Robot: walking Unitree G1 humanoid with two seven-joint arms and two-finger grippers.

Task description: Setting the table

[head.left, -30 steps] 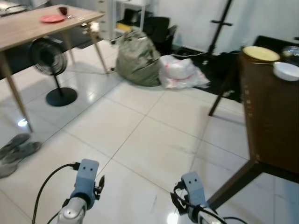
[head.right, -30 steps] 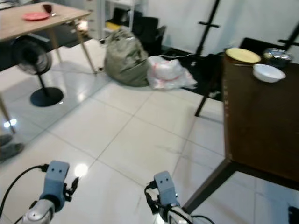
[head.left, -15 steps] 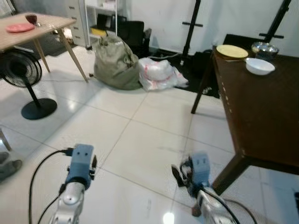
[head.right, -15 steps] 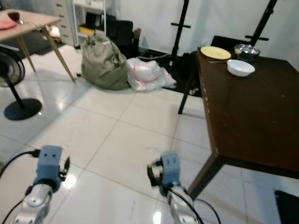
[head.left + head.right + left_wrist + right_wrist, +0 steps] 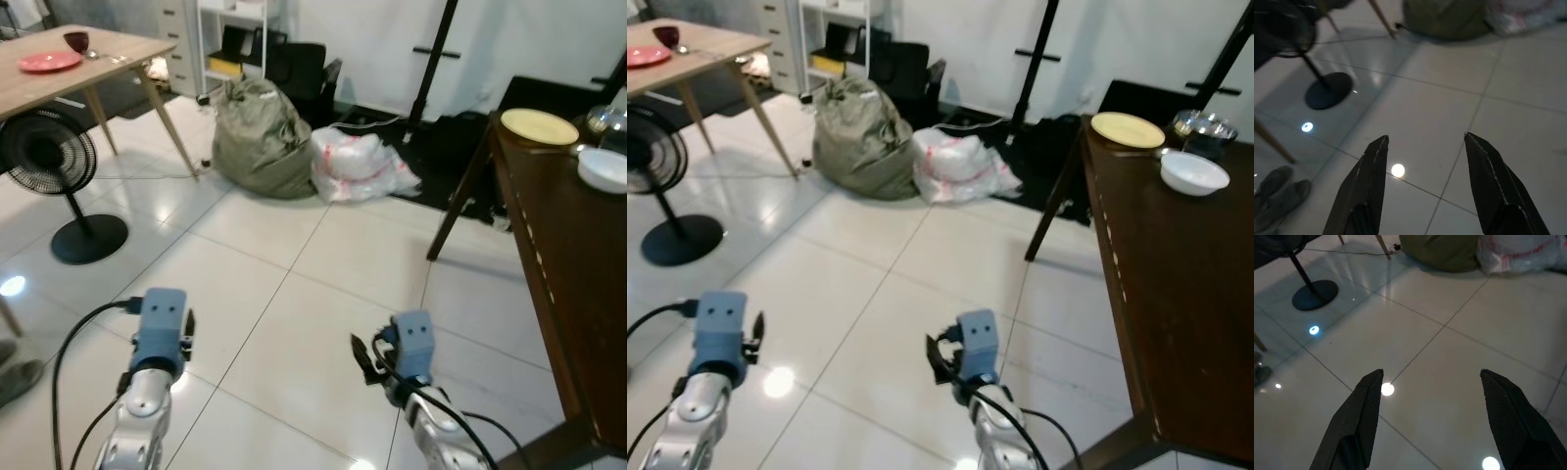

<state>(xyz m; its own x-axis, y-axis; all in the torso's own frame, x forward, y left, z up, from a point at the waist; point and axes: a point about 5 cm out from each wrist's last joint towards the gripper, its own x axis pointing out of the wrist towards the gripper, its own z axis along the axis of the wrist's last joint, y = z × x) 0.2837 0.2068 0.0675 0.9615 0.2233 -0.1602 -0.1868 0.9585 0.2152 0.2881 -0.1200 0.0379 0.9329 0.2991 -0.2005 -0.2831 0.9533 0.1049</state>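
A dark brown table [image 5: 578, 284] stands on the right. At its far end are a yellow plate [image 5: 539, 126], a white bowl [image 5: 602, 168] and a metal bowl [image 5: 1205, 124]. At the far left, a light wooden table [image 5: 93, 69] bears a red plate [image 5: 49, 61] and a dark red glass [image 5: 75, 41]. Both arms are held low over the tiled floor, the left arm [image 5: 160, 323] and the right arm [image 5: 407, 343]. My left gripper [image 5: 1425, 138] is open with nothing in it. My right gripper [image 5: 1431, 374] is also open and holds nothing.
A black standing fan [image 5: 49, 157] is under the wooden table. A green sack [image 5: 260, 137] and a white plastic bag [image 5: 362, 162] lie on the floor ahead. Black stands and white shelves line the back wall. A pair of shoes [image 5: 1273, 196] lies on the floor.
The whole picture swung toward the dark table and then partly back, so the camera moved. Both arms stayed low in front of me.
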